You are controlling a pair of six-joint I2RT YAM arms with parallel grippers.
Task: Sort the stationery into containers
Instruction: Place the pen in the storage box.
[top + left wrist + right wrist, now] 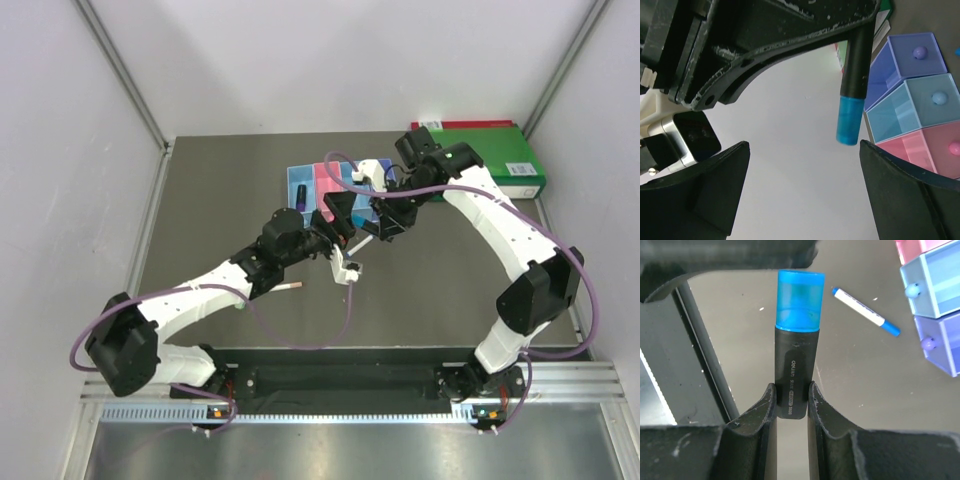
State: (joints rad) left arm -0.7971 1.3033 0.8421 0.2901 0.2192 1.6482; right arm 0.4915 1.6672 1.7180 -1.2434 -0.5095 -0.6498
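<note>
My right gripper (790, 392) is shut on a black highlighter with a blue cap (796, 325) and holds it above the table, cap pointing away. In the top view it (385, 225) hangs just in front of the row of containers (335, 185). My left gripper (802, 190) is open and empty, close beside the right one (335, 218), and its camera sees the held highlighter (854, 90) from the side. The purple-blue (917, 55), light blue (912, 107) and pink (930, 150) boxes show at its right. A dark marker (301, 193) lies in the leftmost blue box.
A white pen with a blue end (865, 311) lies on the table near the boxes. A white pen with a pink end (291, 287) lies beside the left arm. The large green binder (490, 160) lies at the back right. Walls close in both sides.
</note>
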